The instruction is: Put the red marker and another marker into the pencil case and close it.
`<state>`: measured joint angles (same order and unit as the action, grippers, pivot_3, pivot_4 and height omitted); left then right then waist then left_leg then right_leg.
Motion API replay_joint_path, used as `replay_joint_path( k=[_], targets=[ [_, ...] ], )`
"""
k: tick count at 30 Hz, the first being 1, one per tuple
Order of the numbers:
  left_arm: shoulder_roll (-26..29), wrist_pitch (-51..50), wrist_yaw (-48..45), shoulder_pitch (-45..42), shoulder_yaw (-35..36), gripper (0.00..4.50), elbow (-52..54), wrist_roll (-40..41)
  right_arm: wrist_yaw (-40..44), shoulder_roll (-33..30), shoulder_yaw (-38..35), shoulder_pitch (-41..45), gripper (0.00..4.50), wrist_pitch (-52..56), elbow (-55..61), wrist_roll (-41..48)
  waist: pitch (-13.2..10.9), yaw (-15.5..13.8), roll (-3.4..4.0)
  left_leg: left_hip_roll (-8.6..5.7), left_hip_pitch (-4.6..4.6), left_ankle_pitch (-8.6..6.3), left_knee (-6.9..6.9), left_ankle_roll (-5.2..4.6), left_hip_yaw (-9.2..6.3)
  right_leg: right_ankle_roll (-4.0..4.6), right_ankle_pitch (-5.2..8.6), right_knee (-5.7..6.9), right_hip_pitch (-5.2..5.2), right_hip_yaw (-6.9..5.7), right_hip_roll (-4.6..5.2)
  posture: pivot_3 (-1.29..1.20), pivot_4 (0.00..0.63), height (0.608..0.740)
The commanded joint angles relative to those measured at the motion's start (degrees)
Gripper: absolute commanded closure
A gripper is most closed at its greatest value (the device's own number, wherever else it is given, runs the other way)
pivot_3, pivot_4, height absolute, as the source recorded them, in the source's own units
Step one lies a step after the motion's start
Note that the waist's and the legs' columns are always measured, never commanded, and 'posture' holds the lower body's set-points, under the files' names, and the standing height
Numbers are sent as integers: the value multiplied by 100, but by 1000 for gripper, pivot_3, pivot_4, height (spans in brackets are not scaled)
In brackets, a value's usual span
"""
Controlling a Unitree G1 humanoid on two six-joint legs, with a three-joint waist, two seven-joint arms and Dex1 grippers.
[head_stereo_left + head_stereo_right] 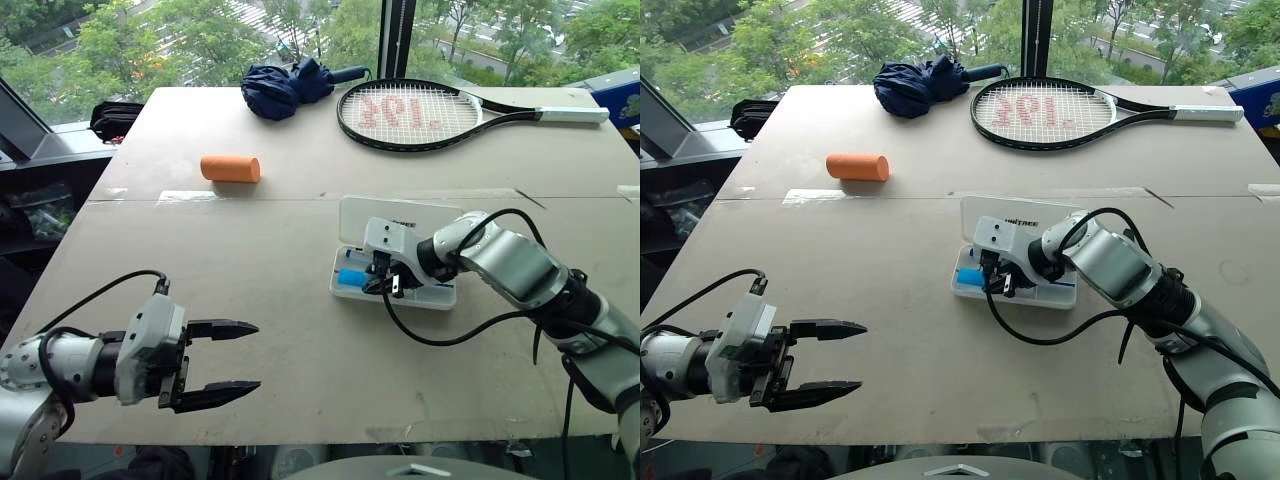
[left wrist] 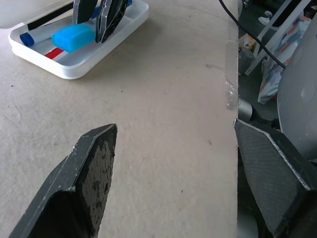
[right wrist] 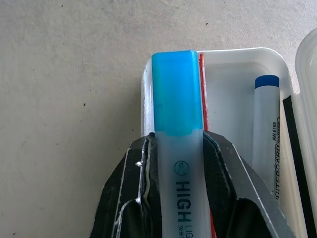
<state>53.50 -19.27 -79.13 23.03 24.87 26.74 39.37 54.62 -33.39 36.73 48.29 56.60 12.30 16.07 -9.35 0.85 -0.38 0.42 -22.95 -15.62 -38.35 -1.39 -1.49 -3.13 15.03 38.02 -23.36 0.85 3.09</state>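
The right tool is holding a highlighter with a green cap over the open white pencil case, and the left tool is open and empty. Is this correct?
Not quite: the cap of the highlighter is blue, not green, as the right wrist view shows. The rest stands: the right tool holds it over the open white pencil case, and the left tool is open and empty.

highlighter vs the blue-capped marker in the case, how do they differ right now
The highlighter has a broad, flat, light-blue cap and a pale body; the blue-capped marker has a narrower, round, dark-blue cap and a white body. The highlighter is clamped between the right gripper fingers, over the pencil case tray's edge; the marker lies free inside the tray. Both point the same way along the tray and carry printed lettering.
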Motion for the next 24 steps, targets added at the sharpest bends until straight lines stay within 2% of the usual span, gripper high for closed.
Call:
replay_joint_path(
  k=[1, 4, 9, 13, 17, 20, 24],
  targets=[
    [-29, 144, -61, -37, 101, 684, -27, -18, 186, -79, -16, 23, 2005, -142, 116, -70, 0, 1, 0, 0, 0, 0, 0, 0, 0, 0, 0, 0, 0, 0, 0, 0, 150, 730],
    [-21, 165, -54, -97, 45, 684, -66, -24, 257, -122, -241, -33, 629, 38, 317, 98, 0, -1, 0, 0, 0, 0, 0, 0, 0, 0, 0, 1, 0, 0, 2, 0, 150, 730],
    [-51, 93, 80, -209, -56, 684, 44, 41, 207, -341, -1661, -493, 629, 753, 1109, 1006, 0, -21, 0, -1, -5, 0, 0, 0, -3, 0, 0, -3, 1, -4, 7, 0, 150, 730],
    [-139, -213, 451, -324, -146, 684, 450, 303, -100, -701, -3509, -1482, 629, 1491, 2130, 1759, 1, -57, -2, -1, -8, -1, 1, -1, -7, -1, 0, -6, 2, -7, 17, 0, 150, 730],
    [-263, -619, 1027, -595, -412, 684, 925, 574, -665, -882, -5207, -2405, 629, 2204, 2760, 1974, 0, -62, -1, -2, -9, -1, 1, -1, -8, -1, -1, -5, 4, -4, 27, 0, 150, 730],
    [-353, -902, 1503, -910, -712, 684, 1236, 712, -1440, -1146, -5650, -2907, 629, 2372, 2607, 1378, 1, -40, -1, -2, 9, -1, 1, -1, -5, -1, -1, -1, 18, -3, 5, 0, 150, 730],
    [-436, -1358, 2127, -1518, -1097, 684, 1555, 1055, -2664, -928, -5614, -2867, 629, 2268, 1810, 557, 3, -9, -2, -4, 15, 0, -1, -1, 2, -1, -1, 3, 21, 6, -6, 0, 150, 730]
  ],
)
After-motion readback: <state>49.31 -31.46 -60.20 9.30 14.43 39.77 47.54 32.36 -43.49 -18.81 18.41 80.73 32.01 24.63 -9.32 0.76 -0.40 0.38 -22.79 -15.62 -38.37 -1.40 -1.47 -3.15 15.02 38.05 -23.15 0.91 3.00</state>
